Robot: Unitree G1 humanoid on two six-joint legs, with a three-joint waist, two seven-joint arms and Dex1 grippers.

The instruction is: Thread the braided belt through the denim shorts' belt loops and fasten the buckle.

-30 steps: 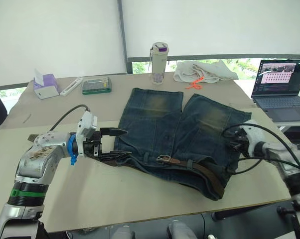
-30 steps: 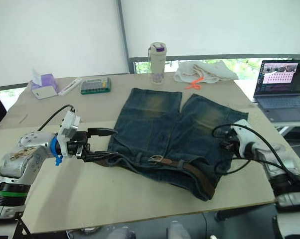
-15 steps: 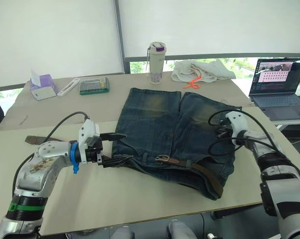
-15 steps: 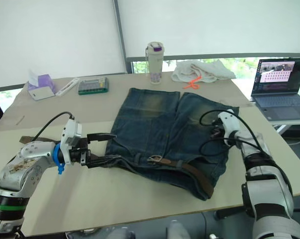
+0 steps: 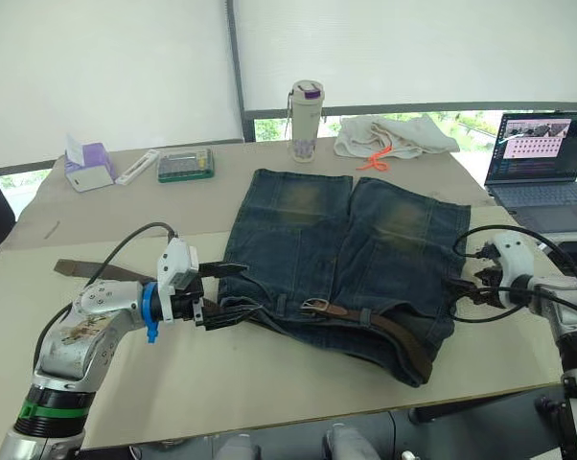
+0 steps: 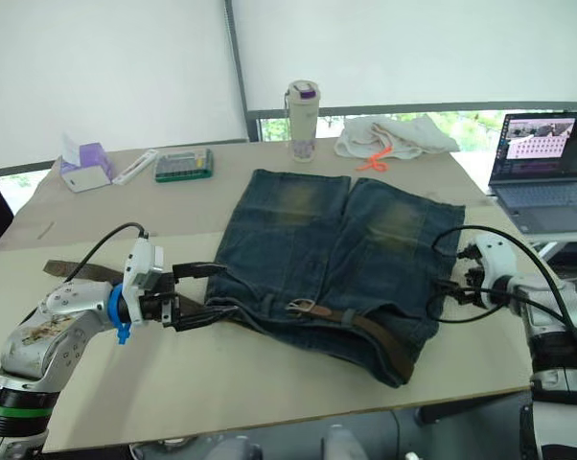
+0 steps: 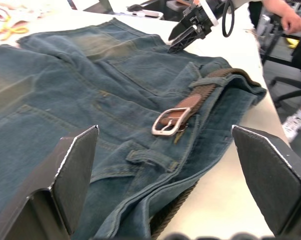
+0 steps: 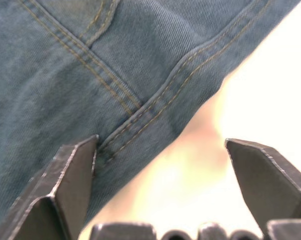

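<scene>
The denim shorts [image 5: 308, 240] lie flat on the table, waistband toward me. The braided belt [image 5: 396, 335] runs along the waistband's right half, its silver buckle [image 5: 316, 306] resting near the middle. A belt loop [image 7: 145, 156] sits just short of the buckle. Another length of brown strap [image 5: 78, 267] lies on the table behind my left arm. My left gripper [image 5: 233, 289] is open at the waistband's left corner, with denim between its fingers [image 7: 70, 170]. My right gripper [image 5: 458, 292] stands open at the shorts' right edge, the hem in front of its fingers [image 8: 65, 175].
At the back stand a bottle [image 5: 306, 120], a white cloth [image 5: 394, 134] with orange scissors [image 5: 373, 163], a green box [image 5: 186, 165] and a tissue box [image 5: 87, 165]. A laptop [image 5: 542, 163] sits at the right. A person [image 7: 285, 12] is off the table's front right side.
My right gripper has opened and drawn back from over the right leg to the shorts' right edge. The left gripper has stayed open at the waistband corner.
</scene>
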